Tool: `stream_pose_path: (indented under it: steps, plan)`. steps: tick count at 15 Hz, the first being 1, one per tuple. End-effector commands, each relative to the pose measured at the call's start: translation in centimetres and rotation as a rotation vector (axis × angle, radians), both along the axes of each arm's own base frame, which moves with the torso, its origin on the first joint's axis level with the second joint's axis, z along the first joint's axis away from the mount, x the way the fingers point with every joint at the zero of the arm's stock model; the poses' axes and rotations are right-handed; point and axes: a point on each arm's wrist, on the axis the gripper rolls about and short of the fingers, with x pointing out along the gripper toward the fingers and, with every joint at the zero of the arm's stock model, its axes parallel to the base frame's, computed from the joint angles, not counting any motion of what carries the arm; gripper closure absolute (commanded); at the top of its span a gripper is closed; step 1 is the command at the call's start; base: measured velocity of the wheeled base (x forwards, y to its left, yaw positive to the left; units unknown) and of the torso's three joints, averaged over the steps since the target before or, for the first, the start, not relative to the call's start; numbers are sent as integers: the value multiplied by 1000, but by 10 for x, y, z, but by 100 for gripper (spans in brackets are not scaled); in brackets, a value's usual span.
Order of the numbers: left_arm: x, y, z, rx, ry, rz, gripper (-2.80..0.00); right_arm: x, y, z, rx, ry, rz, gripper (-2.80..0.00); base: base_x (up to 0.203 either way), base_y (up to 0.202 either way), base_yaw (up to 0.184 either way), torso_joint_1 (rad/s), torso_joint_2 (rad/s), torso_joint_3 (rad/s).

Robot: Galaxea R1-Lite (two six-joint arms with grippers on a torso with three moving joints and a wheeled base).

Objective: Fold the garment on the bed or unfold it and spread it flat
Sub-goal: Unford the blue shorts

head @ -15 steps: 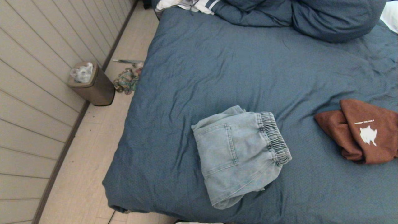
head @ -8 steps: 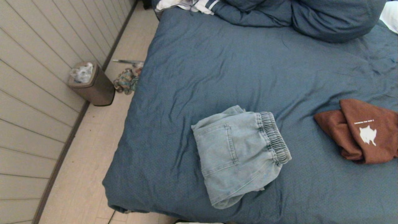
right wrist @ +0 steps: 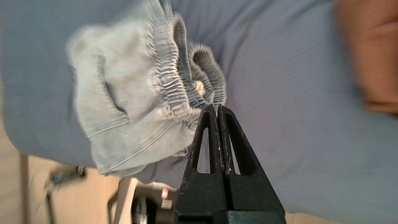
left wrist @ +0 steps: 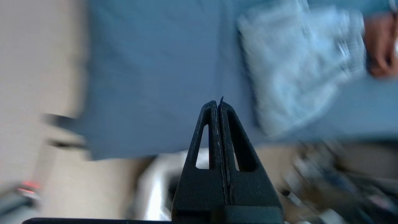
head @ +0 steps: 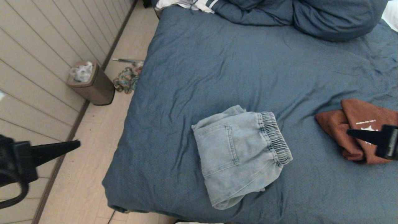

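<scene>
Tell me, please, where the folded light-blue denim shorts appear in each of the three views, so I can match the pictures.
Head view: denim shorts lie low in the middle, on the bed.
Left wrist view: blurred, upper right, beyond the shut left gripper.
Right wrist view: left and centre, elastic waistband just past the shut right gripper.
Shared landmark: the brown garment beside the shorts, in all three.
</scene>
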Motion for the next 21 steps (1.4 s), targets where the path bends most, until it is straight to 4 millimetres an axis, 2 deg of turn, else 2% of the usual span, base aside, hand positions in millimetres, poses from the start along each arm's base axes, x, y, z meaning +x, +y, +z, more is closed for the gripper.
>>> stream_pose_path:
  steps: [1,3,5,6,8,10,13,17,18,21]
  plan:
    - [76,-48,-37,27,237,-113,0,82,16,-37,-14,235,47,0,0,0,0,0,0,0]
    - [106,-87,-50,-14,268,-180,0,114,38,-47,-25,279,113,0,0,0,0,0,0,0]
    - [114,-119,-59,-28,269,-213,0,117,66,-57,-91,325,229,0,0,0,0,0,0,0]
    - [114,-122,-61,-13,257,-172,0,118,71,-64,-127,343,256,-280,0,0,0,0,0,0]
    - [112,-120,-60,-13,217,-140,0,116,77,-69,-156,352,291,-280,0,0,0,0,0,0]
    - [106,-117,-63,-20,197,-141,0,114,79,-83,-204,381,328,-280,0,0,0,0,0,0]
    - [101,-113,-76,-19,208,-141,0,127,78,-102,-207,364,310,-280,0,0,0,0,0,0]
    - [92,-107,-70,-38,180,-141,0,145,87,-113,-220,352,294,-280,0,0,0,0,0,0]
    - [91,-107,-69,-39,177,-142,0,146,88,-114,-226,351,287,0,0,0,0,0,0,0]
    - [88,-105,-68,-42,173,-148,0,144,96,-113,-240,348,295,0,0,0,0,0,0,0]
